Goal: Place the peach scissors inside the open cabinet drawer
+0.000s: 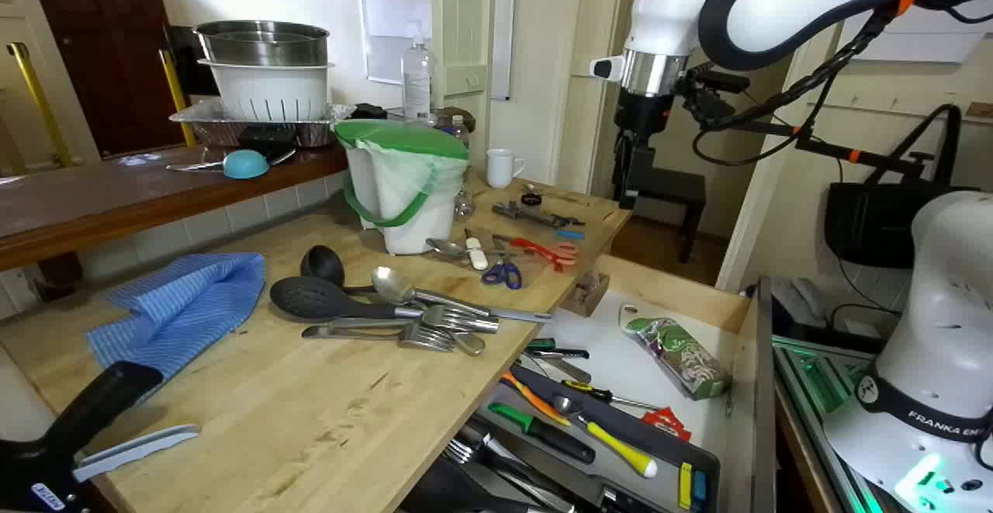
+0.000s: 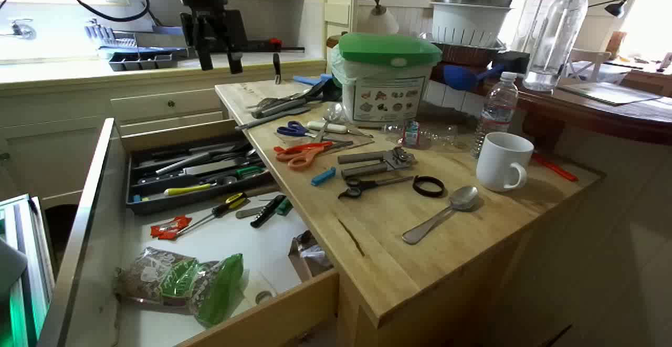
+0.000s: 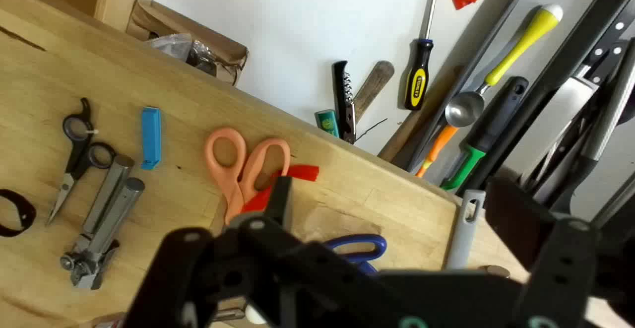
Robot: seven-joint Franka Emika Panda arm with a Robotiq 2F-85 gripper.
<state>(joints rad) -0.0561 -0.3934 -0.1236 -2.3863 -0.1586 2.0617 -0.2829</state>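
Observation:
The peach scissors (image 2: 307,157) lie on the wooden counter near the edge above the drawer, partly over a red-handled tool. They also show in an exterior view (image 1: 565,252) and in the wrist view (image 3: 229,181), where their blades are hidden. The open cabinet drawer (image 2: 286,315) stands below the counter edge, cluttered with tools; it shows in an exterior view (image 1: 764,389) and the wrist view (image 3: 297,35). My gripper (image 2: 220,67) hangs in the air above, also in an exterior view (image 1: 626,201). In the wrist view its fingers (image 3: 397,209) are wide apart with nothing held.
Blue-handled scissors (image 2: 295,129), a can opener (image 2: 380,162), black scissors (image 2: 362,187) and a blue clip (image 2: 323,176) lie around the peach scissors. A green-lidded bucket (image 1: 407,179) and a white mug (image 2: 504,160) stand on the counter. A bagged package (image 2: 173,279) lies in the drawer.

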